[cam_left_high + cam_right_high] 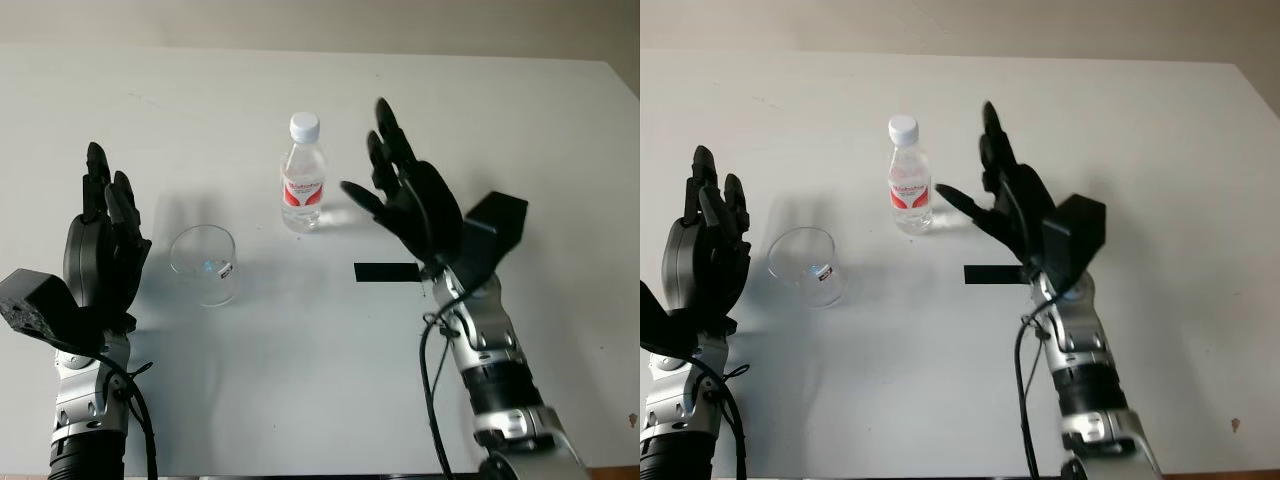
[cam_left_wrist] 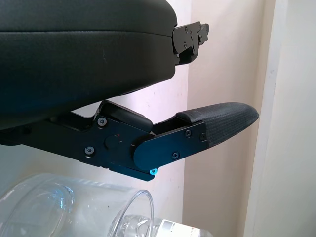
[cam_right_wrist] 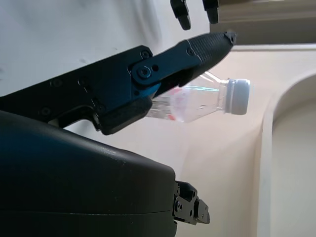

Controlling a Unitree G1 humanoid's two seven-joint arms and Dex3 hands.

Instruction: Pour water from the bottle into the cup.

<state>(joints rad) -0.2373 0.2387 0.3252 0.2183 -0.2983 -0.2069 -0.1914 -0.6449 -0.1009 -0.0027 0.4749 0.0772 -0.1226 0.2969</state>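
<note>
Nearby, black tape strip (image 1: 385,271) (flat) beside bottle (image 1: 302,178), cup (image 1: 205,264).

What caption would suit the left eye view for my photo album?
Open right robot hand beside a capped water bottle; open left robot hand near the empty cup.

Both hands matte black, three-finger: left hand (image 1: 100,250), right hand (image 1: 410,205). Fingertip pads (image 2: 229,121) textured rubber, links fastened with small black screws. Forearms silver metal with black ribbed collars. Loose black cables (image 1: 432,380) loop along wrists. Boxy black camera block (image 1: 495,228) at each wrist.
</note>
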